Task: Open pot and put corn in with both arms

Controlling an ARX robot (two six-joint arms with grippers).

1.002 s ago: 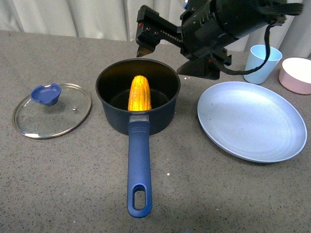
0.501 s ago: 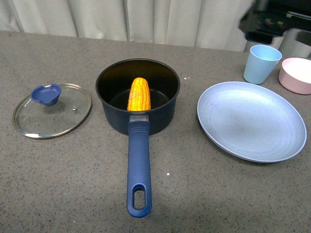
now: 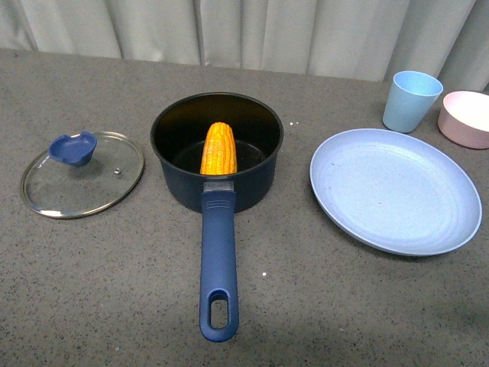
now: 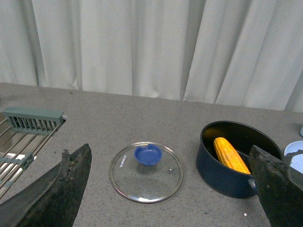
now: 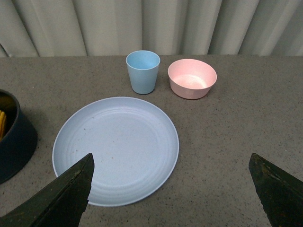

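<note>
The dark navy pot [image 3: 217,149] stands open in the middle of the table, its long blue handle [image 3: 218,267] pointing toward me. The yellow-orange corn [image 3: 218,148] leans inside it against the near wall; the same corn [image 4: 230,154] shows in the left wrist view. The glass lid [image 3: 82,173] with its blue knob [image 3: 73,147] lies flat to the left of the pot. Neither arm shows in the front view. My left gripper [image 4: 175,189] is open on the near side of the lid [image 4: 147,164]. My right gripper [image 5: 170,189] is open on the near side of the plate, holding nothing.
A large light blue plate [image 3: 395,189] lies right of the pot. Behind it stand a light blue cup [image 3: 411,100] and a small pink bowl [image 3: 466,118]. A metal rack [image 4: 26,135] sits far left in the left wrist view. White curtains close the back.
The right arm, which hung over the pot's far rim a second ago, has pulled back to the right and left the front view. Pot, corn and lid have not moved.
</note>
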